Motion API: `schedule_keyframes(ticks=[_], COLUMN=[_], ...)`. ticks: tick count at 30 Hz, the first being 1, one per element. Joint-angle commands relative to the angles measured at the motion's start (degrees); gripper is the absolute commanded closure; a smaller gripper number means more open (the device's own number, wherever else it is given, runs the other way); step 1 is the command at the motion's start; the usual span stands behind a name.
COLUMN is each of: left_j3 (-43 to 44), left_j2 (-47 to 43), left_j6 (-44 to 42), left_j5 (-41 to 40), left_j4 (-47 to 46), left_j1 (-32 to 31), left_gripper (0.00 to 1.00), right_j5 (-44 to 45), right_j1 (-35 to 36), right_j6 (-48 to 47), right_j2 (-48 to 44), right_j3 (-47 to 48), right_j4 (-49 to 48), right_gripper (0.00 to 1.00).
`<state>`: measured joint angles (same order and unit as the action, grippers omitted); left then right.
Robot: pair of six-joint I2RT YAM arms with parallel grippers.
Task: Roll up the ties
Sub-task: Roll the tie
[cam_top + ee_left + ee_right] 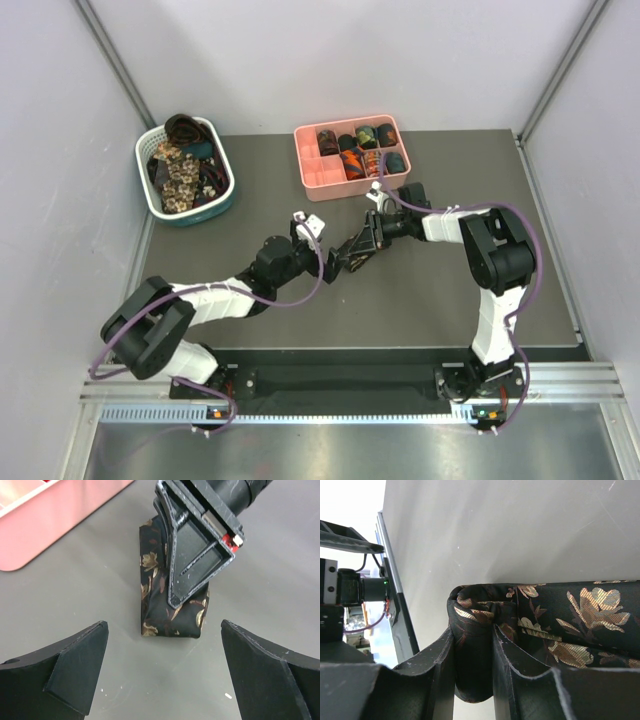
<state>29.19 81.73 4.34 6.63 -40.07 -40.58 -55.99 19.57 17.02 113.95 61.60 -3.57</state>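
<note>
A dark tie with beige floral print [155, 612] lies partly rolled on the grey table [440, 290] at mid table [375, 262]. My right gripper [473, 672] is shut on the tie's rolled end [475, 630], with the coil pinched between its fingers; it shows in the top view [362, 246] and in the left wrist view [195, 560]. My left gripper [165, 672] is open and empty, just short of the tie, its fingers [75, 665] either side. In the top view it [332, 262] sits next to the right gripper.
A pink divided tray [322, 178] holding several rolled ties stands at the back middle; its corner shows in the left wrist view [45, 525]. A white-and-teal basket [222, 200] with unrolled ties is at the back left.
</note>
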Motion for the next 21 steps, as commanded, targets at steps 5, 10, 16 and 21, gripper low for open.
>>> schedule_keyframes(ticks=[5,10,16,21], left_j3=[-3.3,-1.5,0.6,1.2], left_j2=[1.9,3.4,4.0,6.0], left_j6=[-3.7,-7.1,-8.1,-9.0], left_j5=[0.9,3.8,4.4,4.2], left_j4=[-11.6,-6.8,-3.7,-3.8], left_j1=[-0.7,-0.8,-0.8,-0.8], left_gripper=[0.01,0.01,0.01,0.01], right_j5=[7.7,7.8,7.7,7.6], right_j1=[-0.7,-0.7,-0.7,-0.6], right_j6=[-4.4,-4.4,-4.5,-4.2], right_j2=[2.1,2.2,2.4,2.3], right_j3=[-0.4,-0.4,-0.2,-0.3], right_j4=[1.6,1.6,1.9,1.6], right_gripper=[1.00,1.00,1.00,1.00])
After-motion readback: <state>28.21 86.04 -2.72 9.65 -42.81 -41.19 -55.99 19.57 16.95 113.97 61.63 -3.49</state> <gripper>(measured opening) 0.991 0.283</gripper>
